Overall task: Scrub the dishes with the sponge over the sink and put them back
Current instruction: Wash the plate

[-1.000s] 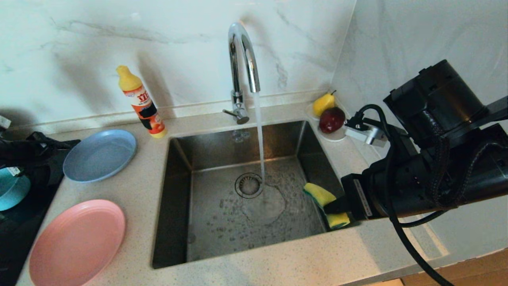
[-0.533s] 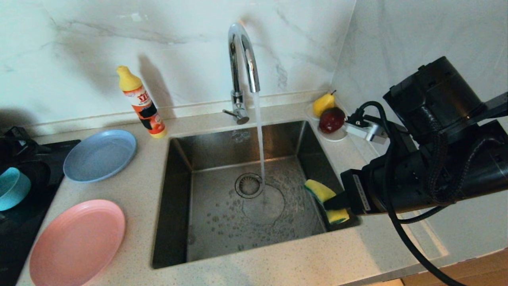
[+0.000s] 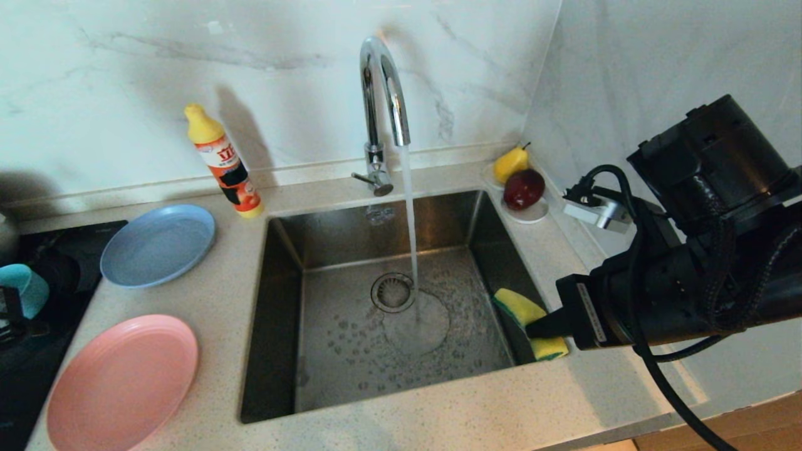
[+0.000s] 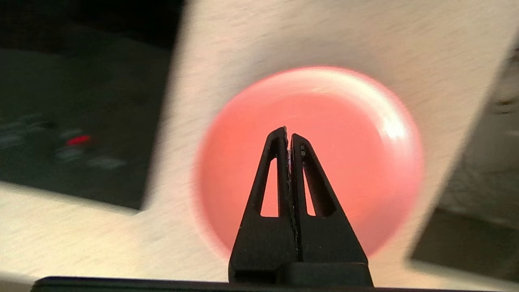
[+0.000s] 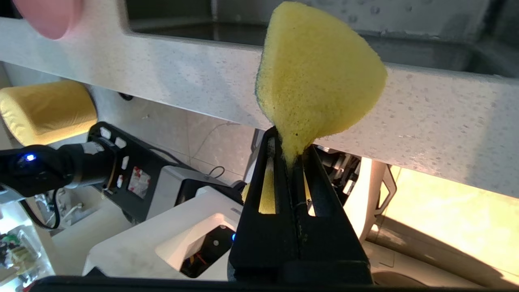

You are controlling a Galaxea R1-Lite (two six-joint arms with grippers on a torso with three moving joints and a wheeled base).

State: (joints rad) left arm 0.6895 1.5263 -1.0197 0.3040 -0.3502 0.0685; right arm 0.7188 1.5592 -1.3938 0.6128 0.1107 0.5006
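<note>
Sponge (image 3: 529,322) — pinched at its middle by the right gripper (image 3: 544,327), clamped tight on it — hangs over the sink's (image 3: 276,313) near right corner, folded, its long axis running from far-left to near-right. Water falls from the tap (image 3: 382,94) beside the drain. Left gripper (image 4: 288,140), fingers pressed together and empty, hovers above the pink plate (image 3: 119,382) at the near left; the blue plate (image 3: 156,244) lies farther back, and the teal bowl (image 3: 25,288) sits at the left edge.

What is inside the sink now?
Inside the sink are tap water, the round drain and droplets. The sponge hangs over its right edge, hiding that corner.
</note>
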